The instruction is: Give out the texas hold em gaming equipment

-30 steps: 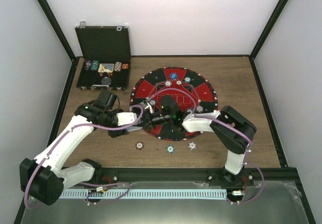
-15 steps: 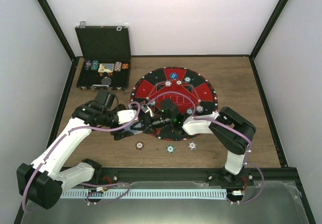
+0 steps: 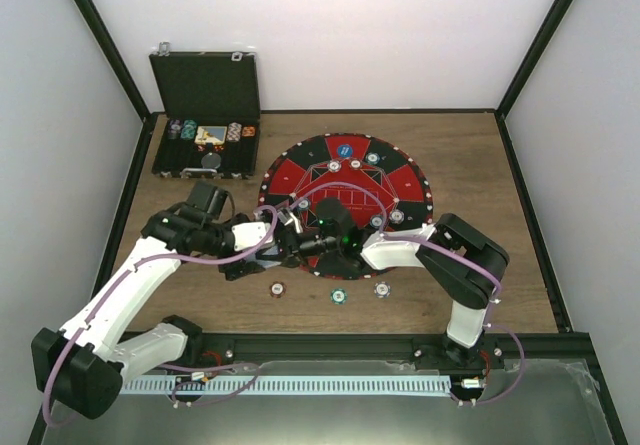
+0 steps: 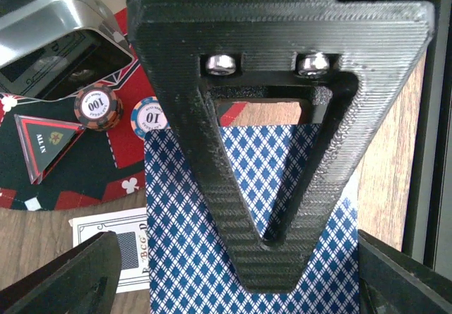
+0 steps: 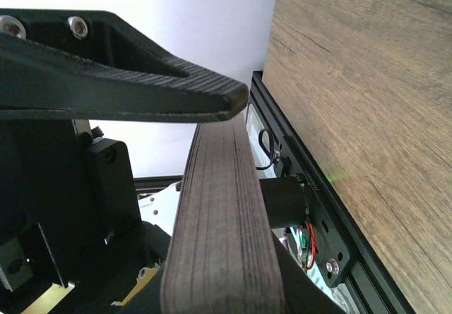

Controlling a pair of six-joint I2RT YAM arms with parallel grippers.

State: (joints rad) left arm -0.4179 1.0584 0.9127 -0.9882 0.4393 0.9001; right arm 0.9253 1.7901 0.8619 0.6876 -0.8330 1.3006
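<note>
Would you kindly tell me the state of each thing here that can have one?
case: open, lid upright.
deck of cards: clamped, patterned back showing.
right claw: shut on the deck of cards.
left claw: open above the deck of cards.

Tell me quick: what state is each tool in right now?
Left tool: open and empty.
Right tool: closed on the thick stack of blue-backed playing cards.
</note>
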